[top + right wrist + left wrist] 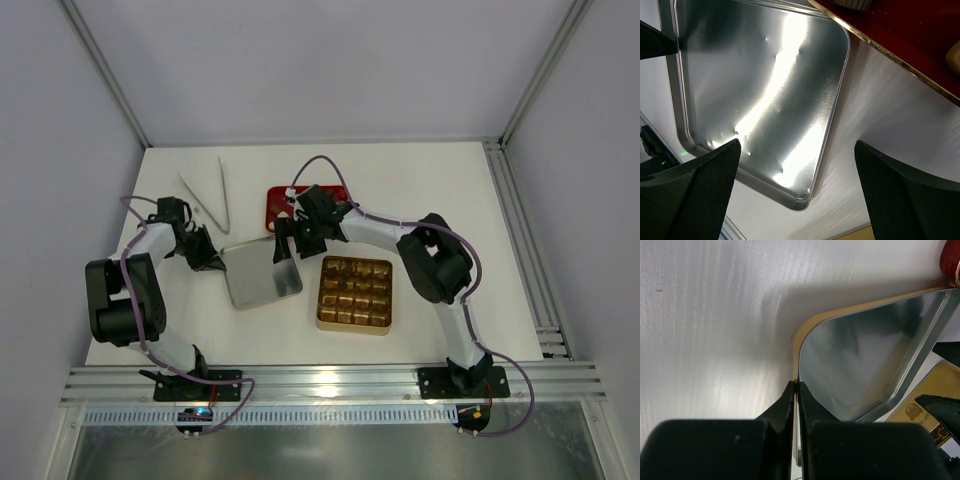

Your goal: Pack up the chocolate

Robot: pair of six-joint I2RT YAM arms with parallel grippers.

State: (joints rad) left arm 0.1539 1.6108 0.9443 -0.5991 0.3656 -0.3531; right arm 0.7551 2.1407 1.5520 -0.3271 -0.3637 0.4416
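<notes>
Plainly, the white table [440, 190] is set up for packing. The square gold tin [321, 293] sits between the arms, its grid of cells facing up. From above I cannot tell which cells are filled.

Just to its left the silver lid [255, 280] lies upside down, hollow side up. The left gripper [796, 386] is closed on the lid's thin rim at the outer edge, probably to steady it or drag it aside.

The red tray [920, 35] lies behind the lid, one corner close to it. The right gripper [796, 147] hangs with its jaws wide apart over the lid's corner by that tray, gripping nothing; it looks poised for a pick.

Tongs [205, 201] rest unused at the far left.

The chocolate [953, 56] that shows is a few pieces, dark brown and tan, in the red tray.
</notes>
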